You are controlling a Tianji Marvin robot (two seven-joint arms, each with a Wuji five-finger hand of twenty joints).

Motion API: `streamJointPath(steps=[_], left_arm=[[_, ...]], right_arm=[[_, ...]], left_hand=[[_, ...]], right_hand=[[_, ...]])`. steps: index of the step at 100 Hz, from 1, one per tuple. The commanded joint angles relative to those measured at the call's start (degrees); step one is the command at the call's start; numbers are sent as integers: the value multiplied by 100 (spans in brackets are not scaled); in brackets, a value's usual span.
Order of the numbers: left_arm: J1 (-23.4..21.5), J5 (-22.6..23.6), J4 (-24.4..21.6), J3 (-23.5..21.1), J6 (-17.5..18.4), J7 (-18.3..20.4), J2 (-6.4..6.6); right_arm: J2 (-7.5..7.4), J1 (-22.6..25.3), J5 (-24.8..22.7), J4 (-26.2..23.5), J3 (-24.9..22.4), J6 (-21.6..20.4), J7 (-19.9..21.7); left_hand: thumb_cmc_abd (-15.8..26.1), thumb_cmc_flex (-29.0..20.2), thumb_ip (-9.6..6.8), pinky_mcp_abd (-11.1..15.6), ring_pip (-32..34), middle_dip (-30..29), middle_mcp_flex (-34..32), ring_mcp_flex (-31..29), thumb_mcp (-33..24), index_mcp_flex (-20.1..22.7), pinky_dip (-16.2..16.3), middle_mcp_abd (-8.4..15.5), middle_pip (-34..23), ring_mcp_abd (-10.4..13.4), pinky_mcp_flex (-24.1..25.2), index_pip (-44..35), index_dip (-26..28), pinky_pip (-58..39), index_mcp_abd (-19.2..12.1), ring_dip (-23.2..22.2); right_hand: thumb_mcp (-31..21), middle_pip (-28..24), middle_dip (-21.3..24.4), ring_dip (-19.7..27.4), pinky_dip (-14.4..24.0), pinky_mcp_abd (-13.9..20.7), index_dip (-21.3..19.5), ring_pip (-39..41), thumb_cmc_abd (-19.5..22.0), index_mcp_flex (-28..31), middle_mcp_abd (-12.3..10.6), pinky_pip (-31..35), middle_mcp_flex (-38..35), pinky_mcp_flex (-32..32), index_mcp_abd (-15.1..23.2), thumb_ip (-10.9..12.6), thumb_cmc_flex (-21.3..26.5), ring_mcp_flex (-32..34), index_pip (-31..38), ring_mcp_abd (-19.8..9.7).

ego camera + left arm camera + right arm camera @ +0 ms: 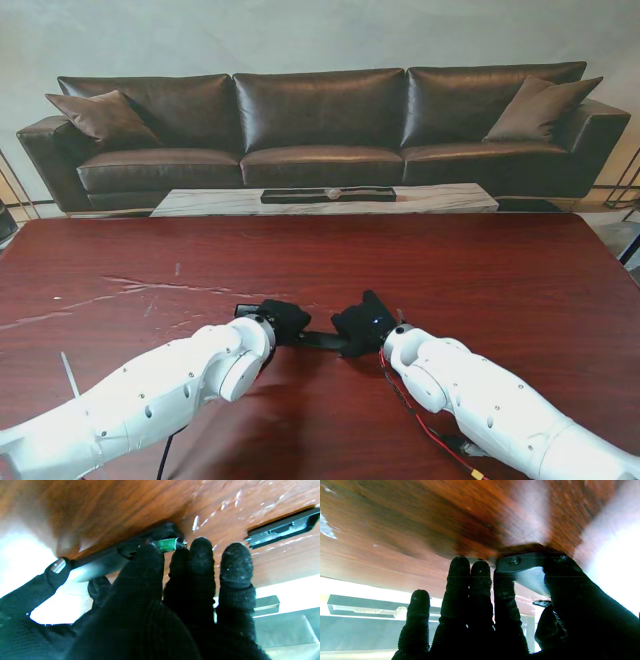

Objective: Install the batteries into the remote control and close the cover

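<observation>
Presently the remote control [322, 341] is held lengthwise on the tabletop [480, 270] between the right robot hand [366, 323], clasped round its end, and the left robot hand [282, 320], whose fingertips [150, 552] are pressed on a green battery [168, 544], with the cover [282, 528] lying apart.

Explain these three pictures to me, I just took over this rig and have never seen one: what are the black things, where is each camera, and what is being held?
The black things are two gloved robot hands on white arms. The wide picture looks down from the robot's stand: left hand and right hand meet over a dark remote control on the red-brown table. The other two pictures come from cameras on the wrists and appear upside down, so the table is at the top. In the left wrist view, fingertips press a green battery at the remote's open end; the loose cover lies apart on the table. In the right wrist view, the right hand grips the remote's other end. A sofa stands behind.
</observation>
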State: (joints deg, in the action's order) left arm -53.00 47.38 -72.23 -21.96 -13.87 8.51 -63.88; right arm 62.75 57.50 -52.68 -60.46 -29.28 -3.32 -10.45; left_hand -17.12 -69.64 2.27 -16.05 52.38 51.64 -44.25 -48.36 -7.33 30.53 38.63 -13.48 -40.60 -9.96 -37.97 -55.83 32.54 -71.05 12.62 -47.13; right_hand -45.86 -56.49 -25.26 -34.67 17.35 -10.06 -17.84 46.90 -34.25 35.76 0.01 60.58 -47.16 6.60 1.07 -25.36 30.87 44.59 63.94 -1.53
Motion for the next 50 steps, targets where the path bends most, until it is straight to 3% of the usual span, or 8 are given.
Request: streamJointPath(steps=[1, 24, 50], left_arm=[[-13, -44, 36, 29, 30, -40, -58], [-26, -263, 79, 8, 36, -59, -116], [-147, -265, 10, -148, 75, -143, -110]], right_arm=[[-28, 124, -35, 67, 71, -32, 76], [-25, 118, -28, 75, 75, -22, 77], [-25, 114, -25, 84, 78, -9, 83]], left_hand=[[88, -91, -148, -112, 112, -32, 141, 26, 112, -105, 96, -297, -274, 640, -40, -95, 18, -155, 1, -29], [166, -145, -154, -104, -12, -124, 173, 59, 170, -116, 41, -277, -220, 596, -8, -36, 11, -81, -16, 64], [306, -217, -178, -56, -275, -182, 411, 334, 240, -154, 18, -331, 116, 381, 187, 396, -121, -44, -68, 149]], right_hand=[[-493, 176, 172, -7, 110, -118, -254, -1, 504, 473, -102, 43, -43, -98, 1068, 496, 802, -33, 612, -58], [-489, 173, 171, -8, 109, -118, -252, 1, 505, 472, -102, 42, -48, -99, 1065, 494, 796, -31, 611, -60], [-485, 173, 170, -9, 108, -124, -252, 3, 510, 469, -103, 40, -44, -104, 1068, 495, 798, -29, 610, -61]])
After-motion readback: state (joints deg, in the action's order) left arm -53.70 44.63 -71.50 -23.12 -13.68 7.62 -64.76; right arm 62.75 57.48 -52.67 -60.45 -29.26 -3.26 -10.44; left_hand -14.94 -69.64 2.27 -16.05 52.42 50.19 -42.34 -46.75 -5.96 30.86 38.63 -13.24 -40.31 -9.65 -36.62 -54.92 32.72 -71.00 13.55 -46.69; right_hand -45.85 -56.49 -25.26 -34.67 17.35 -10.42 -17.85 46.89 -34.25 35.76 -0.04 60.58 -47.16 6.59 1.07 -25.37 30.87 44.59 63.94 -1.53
